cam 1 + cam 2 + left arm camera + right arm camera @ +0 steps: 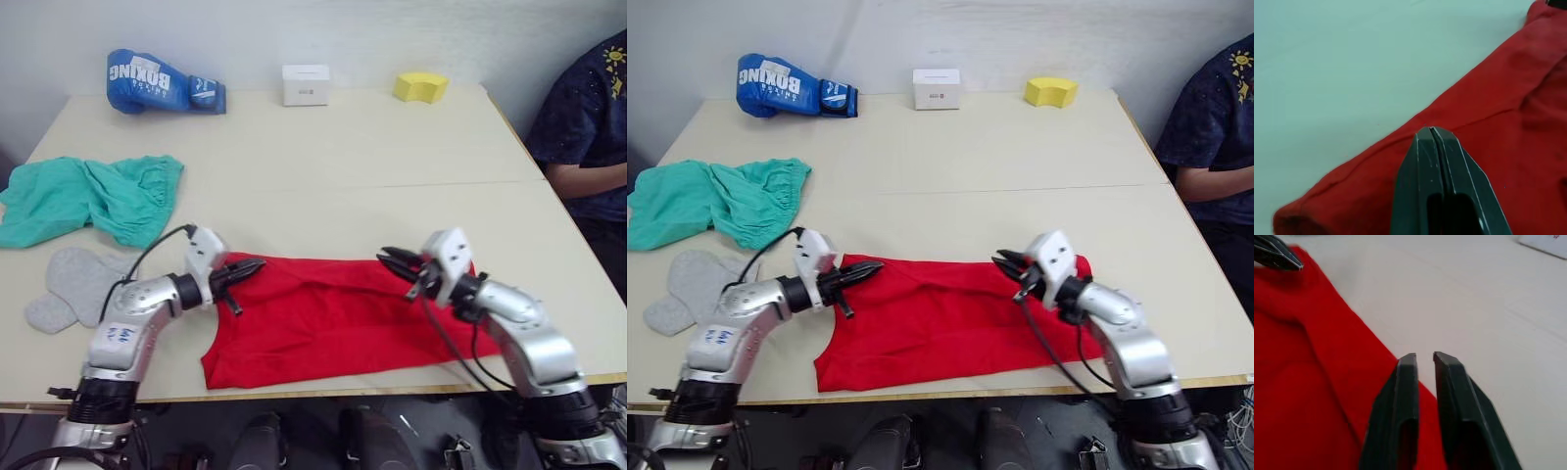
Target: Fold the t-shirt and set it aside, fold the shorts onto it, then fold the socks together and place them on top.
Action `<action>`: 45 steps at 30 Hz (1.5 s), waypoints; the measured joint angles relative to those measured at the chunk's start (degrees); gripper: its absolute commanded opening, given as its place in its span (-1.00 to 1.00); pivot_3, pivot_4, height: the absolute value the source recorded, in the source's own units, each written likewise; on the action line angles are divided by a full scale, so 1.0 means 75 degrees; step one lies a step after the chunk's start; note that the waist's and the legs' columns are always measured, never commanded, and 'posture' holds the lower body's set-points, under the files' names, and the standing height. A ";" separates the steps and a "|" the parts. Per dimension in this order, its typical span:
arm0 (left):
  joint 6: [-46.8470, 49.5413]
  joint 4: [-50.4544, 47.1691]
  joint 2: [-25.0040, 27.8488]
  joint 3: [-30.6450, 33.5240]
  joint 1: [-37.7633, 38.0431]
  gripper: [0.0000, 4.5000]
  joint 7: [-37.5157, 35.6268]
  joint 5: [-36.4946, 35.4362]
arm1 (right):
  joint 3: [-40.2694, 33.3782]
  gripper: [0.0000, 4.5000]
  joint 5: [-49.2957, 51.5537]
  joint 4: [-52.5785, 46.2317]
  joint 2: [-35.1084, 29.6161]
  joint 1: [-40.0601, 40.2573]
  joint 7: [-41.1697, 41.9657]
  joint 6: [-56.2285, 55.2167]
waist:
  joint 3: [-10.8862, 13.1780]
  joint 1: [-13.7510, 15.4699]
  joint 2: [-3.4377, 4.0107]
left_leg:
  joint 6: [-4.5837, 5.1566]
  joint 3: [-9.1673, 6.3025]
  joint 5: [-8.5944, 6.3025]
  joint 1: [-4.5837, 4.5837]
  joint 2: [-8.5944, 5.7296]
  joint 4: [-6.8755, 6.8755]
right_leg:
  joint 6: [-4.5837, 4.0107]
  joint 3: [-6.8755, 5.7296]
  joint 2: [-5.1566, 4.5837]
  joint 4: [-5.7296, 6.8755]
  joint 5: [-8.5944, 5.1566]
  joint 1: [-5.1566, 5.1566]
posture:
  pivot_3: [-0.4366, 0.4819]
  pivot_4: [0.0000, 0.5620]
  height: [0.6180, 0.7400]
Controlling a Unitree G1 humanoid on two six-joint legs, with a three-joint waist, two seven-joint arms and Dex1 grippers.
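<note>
I see the t-shirt (pixel 338 318) lying flat as a folded red band along the near edge of the table (pixel 372 157), its long axis running from my left to my right. My left gripper (pixel 253 265) sits at the shirt's far left corner with its fingers pressed together; in the left wrist view the tips meet over the red cloth just inside its far hem, and I cannot tell whether any cloth is caught between them. My right gripper (pixel 392 258) is at the far hem toward the right end of the shirt, its fingers slightly spread with a narrow gap (the right wrist view shows the tips over the hem line, red cloth on one side and bare table on the other). The two grippers point toward each other along the hem.

The shorts (pixel 88 196) lie crumpled on the left side of the table, well apart from the shirt. The socks (pixel 73 284) lie flat just nearer than the shorts, to the left of my left arm.

At the far edge stand a blue boxing glove (pixel 162 83), a white box (pixel 306 84) and a yellow block (pixel 421 86). A person (pixel 588 127) sits at the right side
</note>
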 measured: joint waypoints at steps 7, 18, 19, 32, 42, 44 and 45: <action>-0.0060 0.0036 -0.0839 -0.0050 0.0185 -1.00 0.1594 0.0790 | 0.0316 -0.99 -0.1242 0.1166 0.1049 0.0002 -0.1510 -0.0290 | 0.0000 -0.0040 -0.0013 | 0.0013 0.0003 0.0002 0.0013 -0.0001 0.0012 | 0.0012 0.0004 0.0000 0.0022 0.0007 0.0008 | -0.05 -0.47 1.00; 0.0282 -0.0233 -0.0611 0.0490 0.0646 -1.00 0.2215 0.1030 | -0.1594 -0.99 -0.1092 0.2350 -0.0120 0.0501 -0.1555 -0.0834 | -0.0049 0.0064 -0.0092 | 0.0012 -0.0003 0.0001 0.0048 0.0000 0.0009 | 0.0011 0.0004 -0.0002 0.0013 0.0006 0.0048 | -0.05 -0.47 1.00; 0.0278 -0.0221 -0.0643 0.0525 0.0658 -1.00 0.2246 0.1023 | -0.1757 -0.99 -0.1049 0.2509 -0.0150 0.0508 -0.1554 -0.0882 | -0.0053 0.0076 -0.0098 | 0.0011 -0.0004 -0.0001 0.0058 0.0000 0.0007 | 0.0010 0.0004 -0.0002 0.0009 0.0006 0.0058 | -0.05 -0.47 1.00; -0.0292 -0.0065 -0.0269 0.1807 0.0351 -1.00 0.0078 -0.1091 | -0.2534 -0.99 0.0498 0.2607 -0.0345 0.0217 0.0340 -0.1411 | -0.0016 -0.0001 -0.0041 | 0.0010 -0.0002 -0.0017 0.0110 0.0009 -0.0041 | 0.0008 -0.0003 0.0003 -0.0059 0.0005 0.0118 | -0.05 -0.47 1.00; -0.0811 0.0422 -0.0437 0.0533 -0.0159 -1.00 -0.0025 -0.0072 | -0.0682 -0.99 -0.0542 0.1909 0.0515 0.0142 0.0216 -0.1537 | -0.0016 -0.0026 -0.0041 | 0.0004 -0.0007 -0.0023 0.0107 0.0009 -0.0042 | 0.0012 -0.0009 0.0001 -0.0084 0.0008 0.0127 | -0.05 -0.47 1.00; -0.0820 0.0684 -0.0589 0.0421 -0.0260 -1.00 0.0348 0.0236 | -0.0683 -0.99 -0.0671 0.2327 0.0574 0.0104 -0.0051 -0.1666 | -0.0016 -0.0038 -0.0041 | 0.0018 -0.0005 -0.0027 0.0104 0.0009 -0.0042 | 0.0014 -0.0008 0.0001 -0.0094 0.0009 0.0127 | -0.05 -0.47 1.00; -0.0752 0.0701 -0.0607 0.0424 -0.0260 -1.00 0.0533 0.0325 | -0.0811 -0.99 -0.0670 0.2495 0.0572 0.0083 -0.0136 -0.1765 | -0.0016 -0.0042 -0.0041 | 0.0019 -0.0005 -0.0031 0.0101 0.0009 -0.0043 | 0.0015 -0.0009 0.0001 -0.0101 0.0009 0.0126 | -0.05 -0.47 1.00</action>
